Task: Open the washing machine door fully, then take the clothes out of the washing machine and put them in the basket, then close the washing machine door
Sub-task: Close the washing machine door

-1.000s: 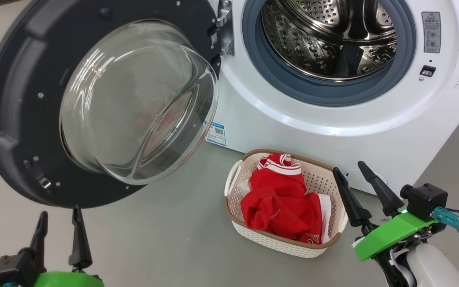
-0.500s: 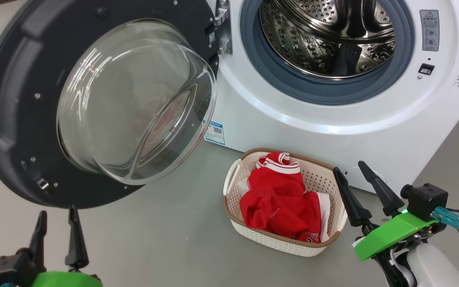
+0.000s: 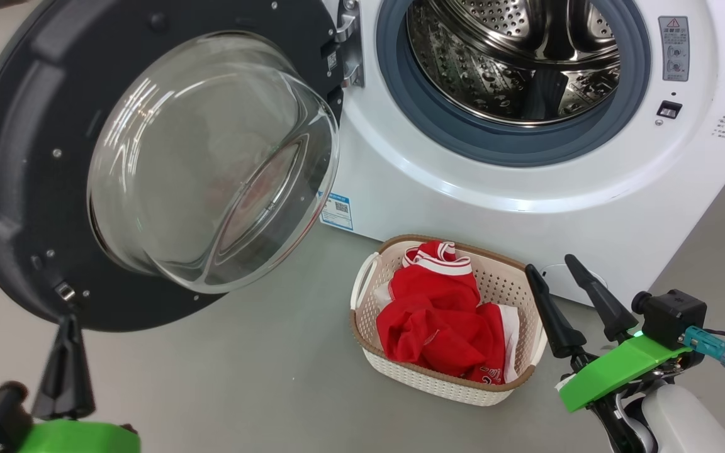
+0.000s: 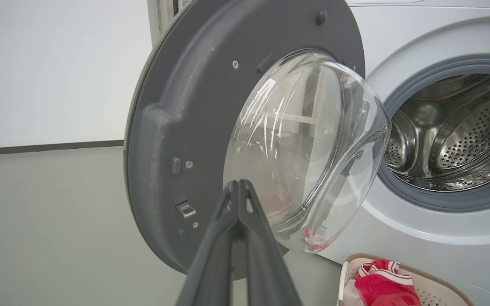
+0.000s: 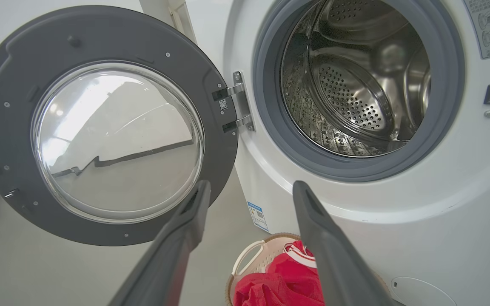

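Head view: the washing machine door (image 3: 22, 126) is swung wide to the left of the washing machine (image 3: 526, 207), hanging on its hinge. Its bulging glass window (image 3: 211, 163) faces the camera. The steel drum (image 3: 501, 63) inside the grey-blue rubber seal (image 3: 513, 145) has no garment in the part that can be seen.

The basket (image 3: 425, 380) stands on the grey floor (image 3: 243, 377), just in front of the machine and a little to the right of the blue label sticker (image 3: 337, 211). The red clothes (image 3: 438, 321) with white trim lie crumpled inside it.

The left gripper (image 3: 72, 324) is at the lower left. Its two fingers are pressed together and hold nothing, and the tips point up at the lower edge of the door. I cannot tell if they touch it. In the left wrist view this gripper (image 4: 238, 187) is also clenched, with its tips in front of the lower part of the glass.

The right gripper (image 3: 549, 264) is just beside the right end of the basket. Its fingers are spread apart, with nothing between them. The right wrist view shows the same wide gap (image 5: 251, 187), and the clothes (image 5: 279, 284) low between the fingers.
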